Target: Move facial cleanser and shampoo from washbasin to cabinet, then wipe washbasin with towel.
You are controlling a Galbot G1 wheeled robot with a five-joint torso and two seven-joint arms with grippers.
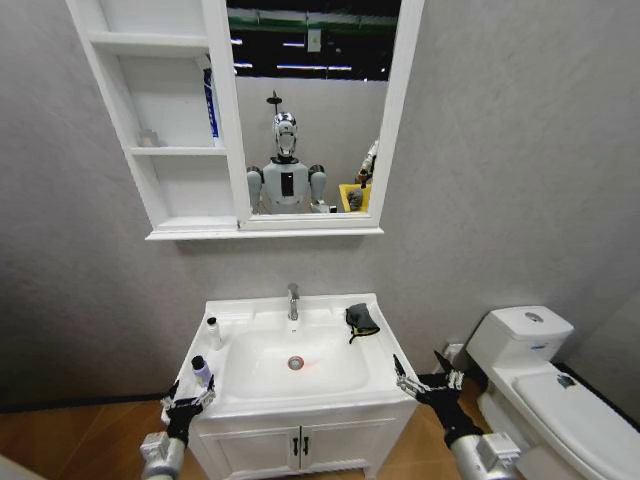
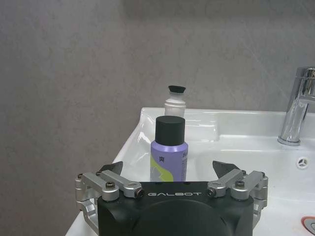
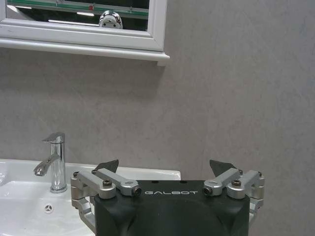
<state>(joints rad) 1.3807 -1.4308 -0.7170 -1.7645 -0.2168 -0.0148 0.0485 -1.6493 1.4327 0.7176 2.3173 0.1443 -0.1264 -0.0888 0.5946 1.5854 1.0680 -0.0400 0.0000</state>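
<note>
Left end effector (image 1: pixel 190 402): positioned at the front-left corner of the washbasin (image 1: pixel 300 400), fingers spread wide, holding nothing.
Purple bottle (image 2: pixel 169 150): black cap, lilac body, upright on the basin's left rim directly ahead of the left end effector, centred between its spread fingers but not touched by them.
White bottle (image 2: pixel 174 101): small, dark cap, upright on the same rim, beyond the purple bottle as seen from the left end effector and in line with it.
Right end effector (image 1: pixel 428 378): positioned just off the front-right corner of the washbasin, fingers spread, holding nothing.
Towel (image 1: pixel 361 320): dark cloth with a yellow edge, crumpled on the rear-right rim of the washbasin, ahead of the right end effector and well apart from it.
Tap (image 3: pixel 53 167): chrome, upright at the rear centre of the washbasin, ahead of both end effectors, off to the inner side of each.
Drain (image 1: pixel 295 362): red-ringed, at the bottom of the oval bowl, between the two end effectors.
Cabinet (image 1: pixel 160 150): white shelf unit joined to a framed mirror (image 1: pixel 310 100), wall-mounted above the washbasin, high above both end effectors. A blue upright item and a small clear item stand on its middle shelf.
Toilet (image 1: pixel 545 385): white, lid closed, on the outer side of the right end effector.
</note>
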